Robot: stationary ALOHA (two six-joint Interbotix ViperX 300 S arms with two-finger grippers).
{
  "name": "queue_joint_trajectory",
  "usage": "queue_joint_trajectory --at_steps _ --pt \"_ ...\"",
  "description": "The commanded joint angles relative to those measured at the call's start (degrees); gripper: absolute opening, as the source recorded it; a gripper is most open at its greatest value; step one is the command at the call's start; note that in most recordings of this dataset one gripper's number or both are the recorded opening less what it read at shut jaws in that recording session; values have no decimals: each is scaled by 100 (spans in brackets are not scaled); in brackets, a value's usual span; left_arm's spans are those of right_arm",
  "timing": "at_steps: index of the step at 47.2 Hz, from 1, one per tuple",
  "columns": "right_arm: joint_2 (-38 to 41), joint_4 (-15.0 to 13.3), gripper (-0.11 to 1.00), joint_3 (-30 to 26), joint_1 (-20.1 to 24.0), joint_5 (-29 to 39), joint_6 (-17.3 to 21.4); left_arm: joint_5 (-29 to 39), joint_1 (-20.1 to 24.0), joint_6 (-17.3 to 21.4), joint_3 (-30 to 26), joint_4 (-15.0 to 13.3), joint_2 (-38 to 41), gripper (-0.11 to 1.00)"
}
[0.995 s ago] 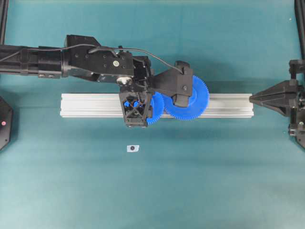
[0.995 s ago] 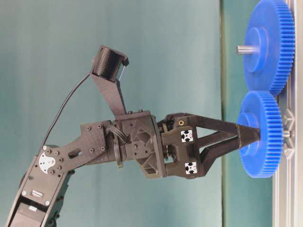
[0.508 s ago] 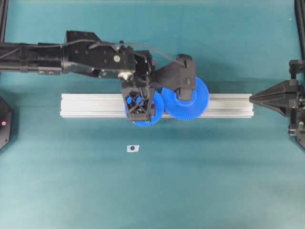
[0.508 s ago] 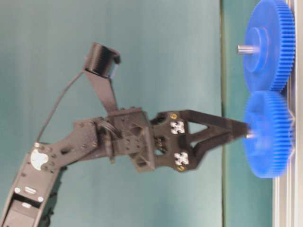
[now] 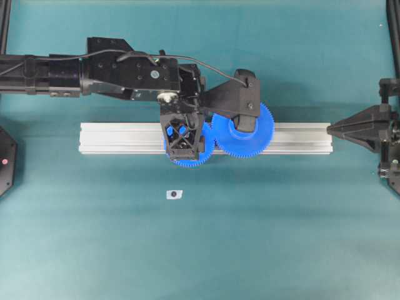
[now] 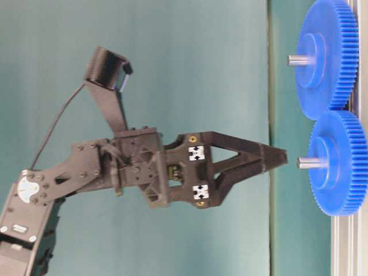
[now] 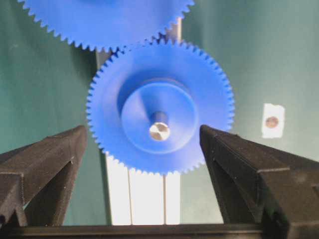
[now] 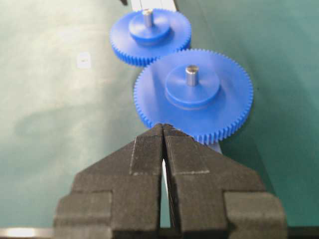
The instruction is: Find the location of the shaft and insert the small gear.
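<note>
Teal bench, aluminium rail [image 5: 112, 137] | small bright-blue toothed plastic gear [image 7: 160, 106] seated on silvery shaft [image 7: 159, 131], meshing bigger blue gear [image 5: 250, 131] | left gripper [image 6: 279, 157] fingers spread, empty | right gripper [image 8: 163, 130] fingers closed, empty, parked aside

There are two blue gears: one small gear [image 7: 160, 106] and one bigger gear [image 5: 247, 132], standing side by side with their teeth meeting. Each gear has one silvery pin coming out of its hub, so two pins show: the shaft [image 6: 311, 163] in the small one, and one pin [image 8: 192, 75] in the bigger one. There is one long aluminium rail [image 5: 119, 138] under both gears. One small white tag [image 5: 174, 194] with a dark dot lies on the one teal mat [image 5: 262, 225]. Two robot arms are in view, each with one gripper: the left gripper [image 7: 144, 149] and the right gripper [image 8: 163, 144].
</note>
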Motion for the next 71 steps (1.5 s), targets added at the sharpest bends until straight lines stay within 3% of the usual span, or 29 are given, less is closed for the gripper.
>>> queue_joint_trajectory --at_steps 1,71 --pt "35 9 0 -97 -18 -26 62 0 -70 -18 -158 18 -343 90" --pt "35 0 0 -97 -18 -26 62 176 -123 -44 -158 18 -686 90"
